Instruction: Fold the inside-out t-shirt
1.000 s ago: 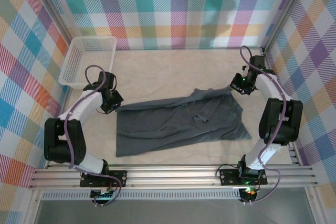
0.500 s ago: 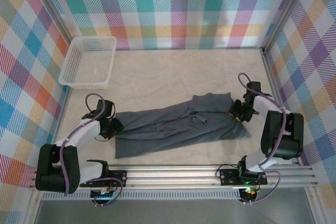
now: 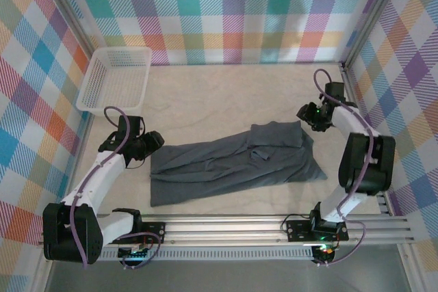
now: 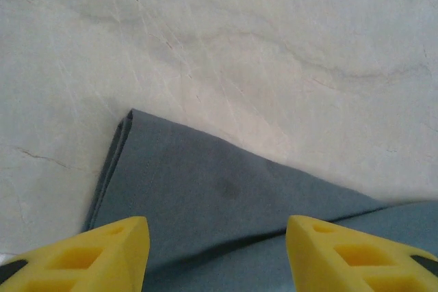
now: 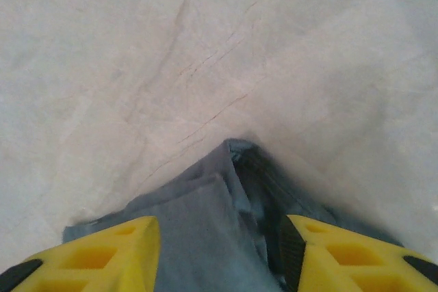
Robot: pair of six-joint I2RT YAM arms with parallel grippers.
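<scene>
Finding 1, position: the t-shirt (image 3: pixel 233 165) lies flat on the table (image 3: pixel 219 94) as a long band running left to right in front of the arm bases. It lies well apart from the basket (image 3: pixel 113 80) at the far left.

Finding 2, risks: you face a loose fold.
- At the left end the wrist view shows stacked layers meeting at the far corner. A shallow pinch there would likely take the top layer alone and peel the fold open.
- The right end is rumpled, with a small flap bunched near the corner. A grip there may catch a ridge instead of the whole edge and drag the band askew.
- Uneven lifting by the two arms would probably twist the cloth.

Finding 3, fingers:
- The left gripper (image 3: pixel 154 143) hangs over the left far corner. Its fingers (image 4: pixel 102 258) stand roughly half apart with nothing between them, and I cannot confirm that they touch the cloth.
- The right gripper (image 3: pixel 304 115) sits over the right far corner. Its fingers (image 5: pixel 342 251) are likewise parted and hold nothing, with the rumpled corner lying below the gap
</scene>
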